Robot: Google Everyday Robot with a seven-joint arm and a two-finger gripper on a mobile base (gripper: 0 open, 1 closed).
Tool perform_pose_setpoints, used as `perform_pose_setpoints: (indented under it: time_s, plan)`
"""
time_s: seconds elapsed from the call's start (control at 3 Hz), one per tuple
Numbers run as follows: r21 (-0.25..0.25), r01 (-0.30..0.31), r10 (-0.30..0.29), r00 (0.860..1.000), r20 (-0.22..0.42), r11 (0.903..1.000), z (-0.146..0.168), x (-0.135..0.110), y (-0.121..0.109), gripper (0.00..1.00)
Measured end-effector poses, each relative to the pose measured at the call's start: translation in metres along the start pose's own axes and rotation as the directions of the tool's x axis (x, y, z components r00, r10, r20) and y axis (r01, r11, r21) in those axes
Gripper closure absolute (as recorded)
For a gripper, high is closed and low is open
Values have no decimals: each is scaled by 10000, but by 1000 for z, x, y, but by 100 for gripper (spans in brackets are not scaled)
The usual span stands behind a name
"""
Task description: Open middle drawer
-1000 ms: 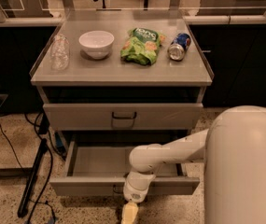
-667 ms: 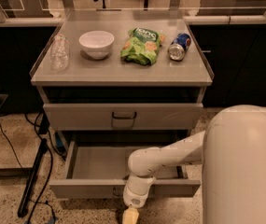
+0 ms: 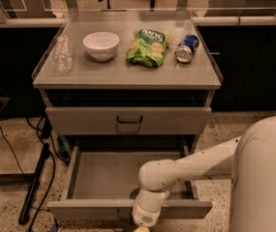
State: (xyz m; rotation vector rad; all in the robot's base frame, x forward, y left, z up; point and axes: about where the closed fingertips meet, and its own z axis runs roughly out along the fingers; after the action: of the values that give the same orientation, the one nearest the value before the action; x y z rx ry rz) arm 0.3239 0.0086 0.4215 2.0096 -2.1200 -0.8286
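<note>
The middle drawer (image 3: 106, 175) stands pulled out towards me below the closed top drawer (image 3: 89, 121). It is a wide, shallow grey tray with nothing in it. Its front panel (image 3: 84, 210) sits near the bottom of the view. My gripper (image 3: 141, 228) is at the middle of that front panel, where the handle is, and is mostly cut off by the bottom edge of the view. My white arm (image 3: 191, 167) reaches across the drawer's right side from the lower right and hides the right part of the handle.
On the cabinet top (image 3: 128, 74) stand a clear plastic bottle (image 3: 63, 53), a white bowl (image 3: 100, 45), a green chip bag (image 3: 148, 47) and a blue soda can (image 3: 187, 48) lying on its side. Black cables and a stand leg (image 3: 36, 180) lie on the floor at left.
The middle drawer has slid further out towards me. My gripper has moved down with its front panel, closer to the bottom edge of the view.
</note>
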Motion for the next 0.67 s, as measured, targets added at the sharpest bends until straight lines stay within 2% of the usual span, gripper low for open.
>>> perform_pose_setpoints:
  time_s: [0.33, 0.67]
  plan:
    - [-34, 59, -59, 10000, -28, 10000, -1, -1, 1, 0]
    - [-400, 80, -80, 10000, 16, 9992, -2, -2, 25, 0]
